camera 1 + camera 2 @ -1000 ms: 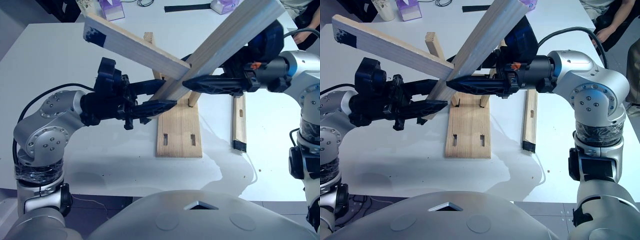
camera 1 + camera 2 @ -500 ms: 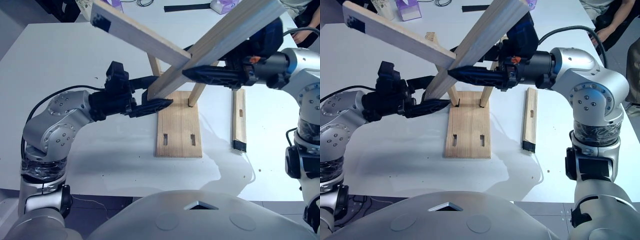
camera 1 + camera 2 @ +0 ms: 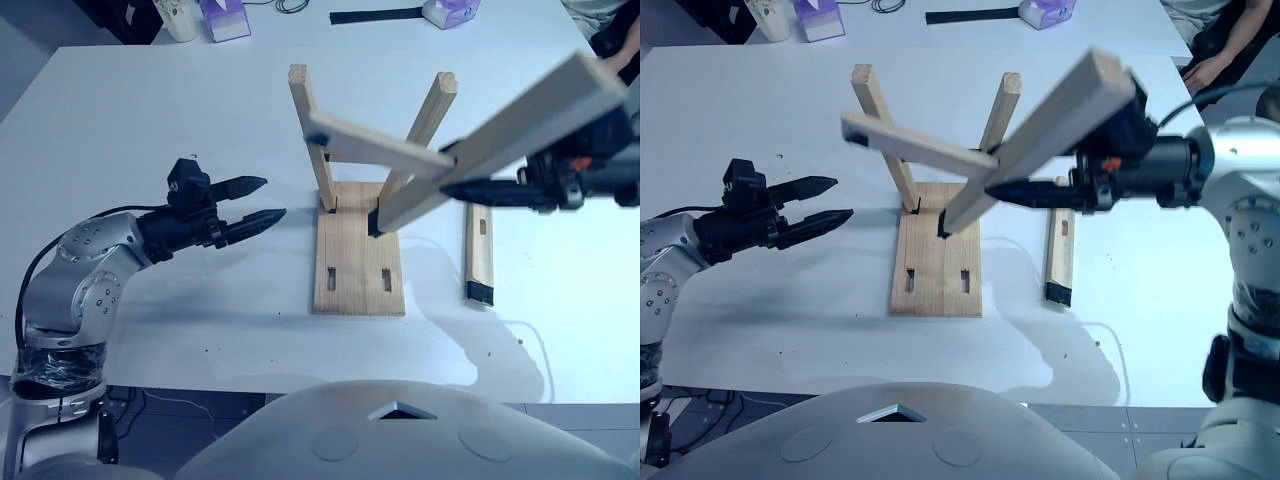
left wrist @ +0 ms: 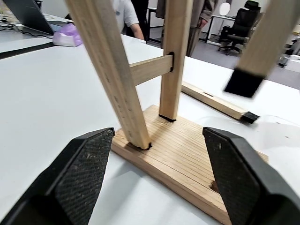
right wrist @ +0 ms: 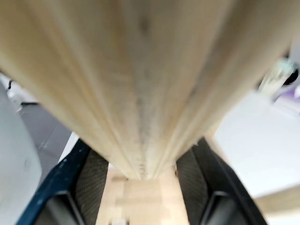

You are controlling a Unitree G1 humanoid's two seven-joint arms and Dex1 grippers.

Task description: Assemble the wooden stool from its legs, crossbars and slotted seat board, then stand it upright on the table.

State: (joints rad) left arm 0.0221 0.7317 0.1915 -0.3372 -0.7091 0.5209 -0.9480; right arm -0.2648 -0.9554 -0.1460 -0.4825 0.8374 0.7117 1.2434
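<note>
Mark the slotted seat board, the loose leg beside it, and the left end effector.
slotted seat board [image 3: 358, 280]: left eye view, bare wood between near slots.
loose leg [image 3: 480, 262]: left eye view, middle of its length.
left end effector [image 3: 275, 197]: left eye view, midway between open fingertips.

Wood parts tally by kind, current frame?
Seat board: 1
Upright legs: 2
Crossbar joining them: 1
Raised bars at right end effector: 2
Loose bar on table: 1
Total: 7
</note>
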